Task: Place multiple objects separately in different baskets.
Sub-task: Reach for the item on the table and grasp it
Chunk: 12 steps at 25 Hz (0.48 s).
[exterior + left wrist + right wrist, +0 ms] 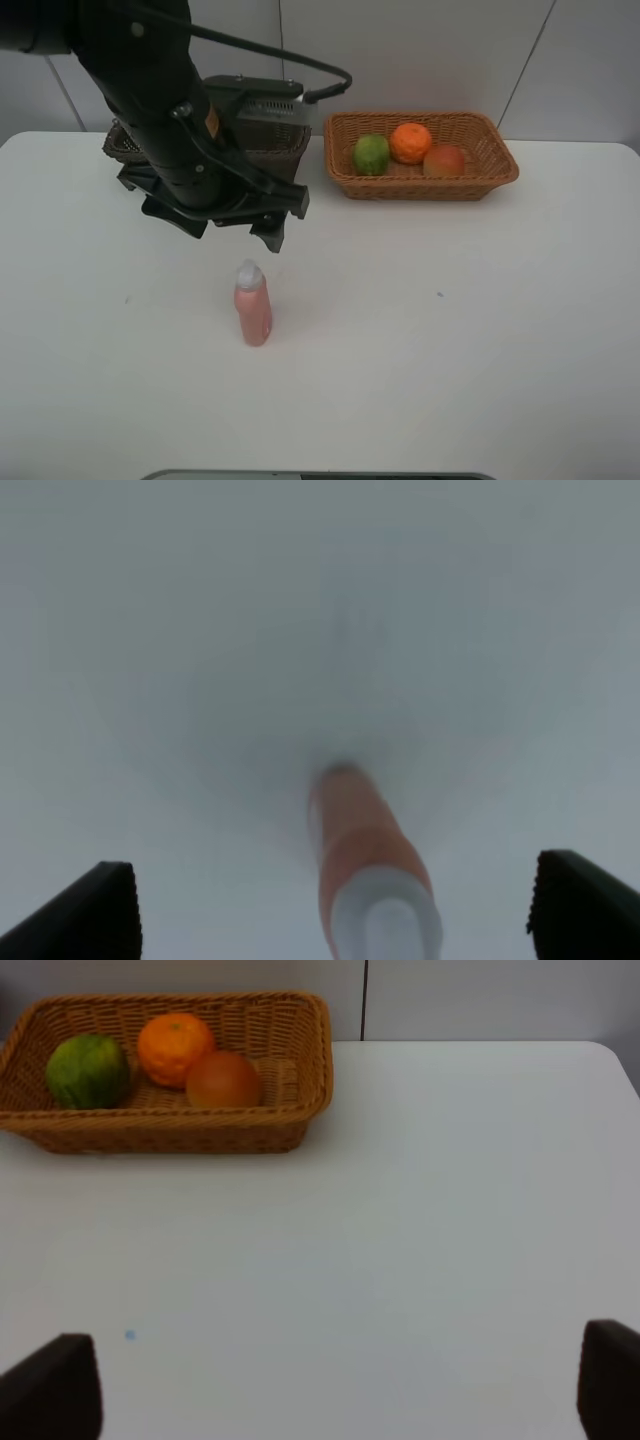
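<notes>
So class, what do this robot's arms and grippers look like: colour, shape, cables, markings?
The left arm is a thick, black, rounded tube with a black cable looping from it and a small orange label. Its gripper is black and angular. The right gripper shows only dark fingertips; its arm is out of view.

The left arm (170,130) hides most of the dark basket (280,150), so I can't see what's inside. In the left wrist view the pink bottle (365,865) is blurred and cut off at the edge. Only the fingertips (50,1385) show in the right wrist view.
</notes>
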Each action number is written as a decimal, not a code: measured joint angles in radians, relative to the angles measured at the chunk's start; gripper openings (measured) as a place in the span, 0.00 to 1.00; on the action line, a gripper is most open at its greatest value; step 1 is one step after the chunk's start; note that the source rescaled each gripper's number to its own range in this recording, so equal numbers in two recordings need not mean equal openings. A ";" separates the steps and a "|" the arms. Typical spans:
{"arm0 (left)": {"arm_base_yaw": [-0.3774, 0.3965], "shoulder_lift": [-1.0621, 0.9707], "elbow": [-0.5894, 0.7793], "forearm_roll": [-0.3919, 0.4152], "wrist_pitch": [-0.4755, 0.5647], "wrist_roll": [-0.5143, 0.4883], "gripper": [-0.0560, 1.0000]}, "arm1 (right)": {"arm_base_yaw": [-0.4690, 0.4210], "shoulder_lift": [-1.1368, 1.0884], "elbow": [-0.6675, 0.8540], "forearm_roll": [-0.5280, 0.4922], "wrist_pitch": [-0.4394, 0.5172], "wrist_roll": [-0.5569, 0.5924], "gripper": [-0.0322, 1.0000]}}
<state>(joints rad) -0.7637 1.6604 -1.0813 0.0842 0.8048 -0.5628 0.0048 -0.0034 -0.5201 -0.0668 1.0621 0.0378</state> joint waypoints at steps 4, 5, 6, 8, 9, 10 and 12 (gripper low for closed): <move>-0.018 0.000 0.039 -0.006 -0.030 -0.001 1.00 | 0.000 0.000 0.000 0.000 0.000 0.000 1.00; -0.023 0.000 0.045 -0.009 -0.040 -0.001 1.00 | 0.000 0.000 0.000 0.000 0.000 0.000 1.00; -0.028 0.000 0.052 -0.009 -0.047 -0.001 1.00 | 0.000 0.000 0.000 0.000 0.000 0.000 1.00; -0.033 0.007 0.054 -0.010 -0.053 -0.001 1.00 | 0.000 0.000 0.000 0.000 0.000 0.000 1.00; -0.033 0.014 0.054 -0.010 -0.054 -0.001 1.00 | 0.000 0.000 0.000 0.000 0.000 0.000 1.00; -0.033 0.023 0.055 -0.012 -0.054 -0.001 1.00 | 0.000 0.000 0.000 0.000 0.000 0.000 1.00; -0.033 0.053 0.055 -0.015 -0.056 -0.001 1.00 | 0.000 0.000 0.000 0.000 0.000 0.000 1.00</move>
<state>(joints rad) -0.7964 1.7131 -1.0262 0.0697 0.7489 -0.5639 0.0048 -0.0034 -0.5201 -0.0668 1.0621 0.0378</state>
